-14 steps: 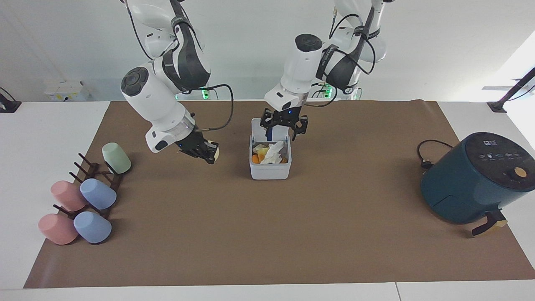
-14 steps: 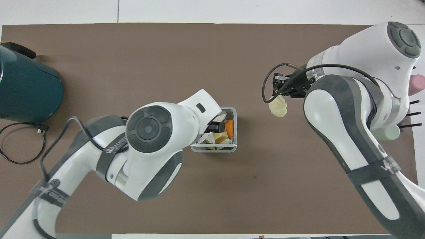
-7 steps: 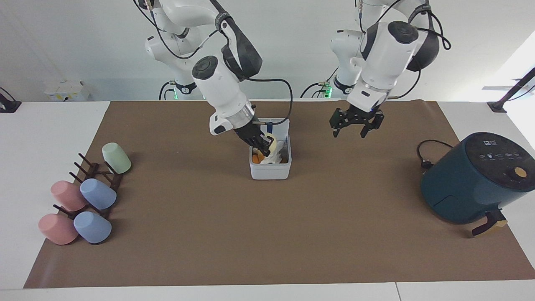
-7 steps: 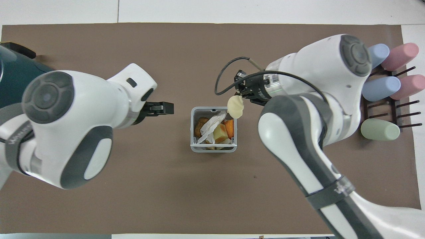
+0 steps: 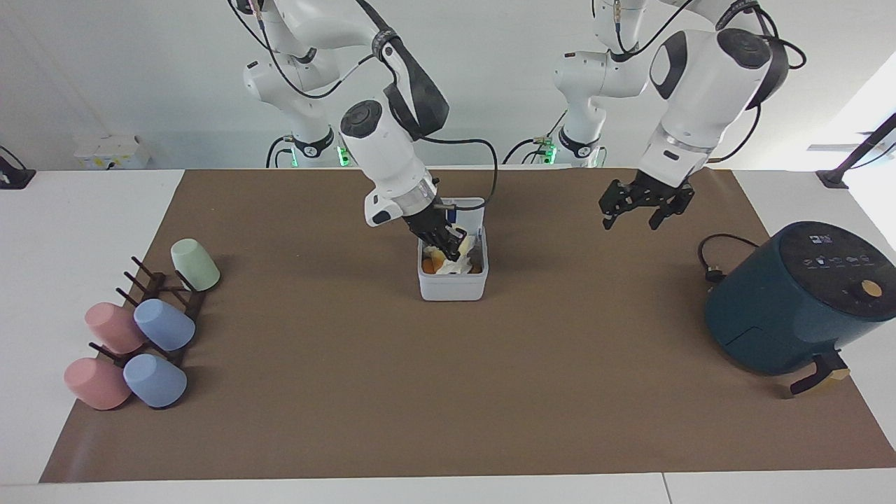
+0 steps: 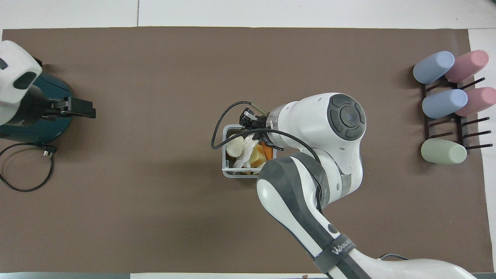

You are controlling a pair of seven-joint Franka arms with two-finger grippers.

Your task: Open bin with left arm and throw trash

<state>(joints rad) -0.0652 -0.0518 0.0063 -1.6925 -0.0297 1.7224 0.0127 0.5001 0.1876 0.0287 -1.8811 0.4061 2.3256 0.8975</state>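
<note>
The bin [image 5: 451, 288] stands mid-table with its lid [image 5: 467, 207] up, on the side nearer the robots. It holds a yellow-orange chunk [image 6: 266, 151], a pale wedge [image 6: 255, 155] and a crumpled white tissue [image 6: 243, 157]. My right gripper [image 5: 450, 243] is down at the bin's mouth, and a cream lump [image 6: 235, 146] sits at its tip inside the bin [image 6: 224, 170]. I cannot tell whether it still grips the lump. My left gripper [image 5: 645, 210] is open and empty, in the air toward the left arm's end, and by the air fryer in the overhead view [image 6: 79, 111].
A dark teal air fryer [image 5: 791, 308] with its cable [image 5: 712, 262] stands at the left arm's end. A rack of pastel cups [image 5: 140, 329] lies at the right arm's end. A brown mat [image 5: 448, 392] covers the table.
My right gripper carried the cream lump from beside the bin down into its mouth. My left gripper left the lid and swung away toward the air fryer. The lid stays up.
</note>
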